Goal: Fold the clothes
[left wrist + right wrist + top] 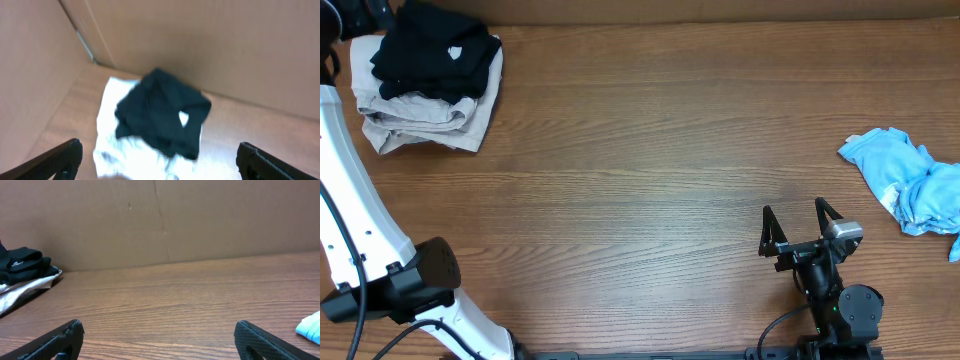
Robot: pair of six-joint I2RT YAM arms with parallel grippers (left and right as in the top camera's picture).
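1. The right gripper (793, 212) is held with its black fingers spread wide apart and nothing between them, low over the brown wooden table (650, 150) near its front edge.
2. The left gripper (159, 147) is likewise seen wide open and empty, at the far left corner.
3. Just ahead of it, a crumpled black fabric shirt (430, 50) with a small white mark is piled on a rumpled beige garment (420, 115).
4. A bunched light blue garment (910, 185) is seen at the table's right edge, apart from the right gripper.
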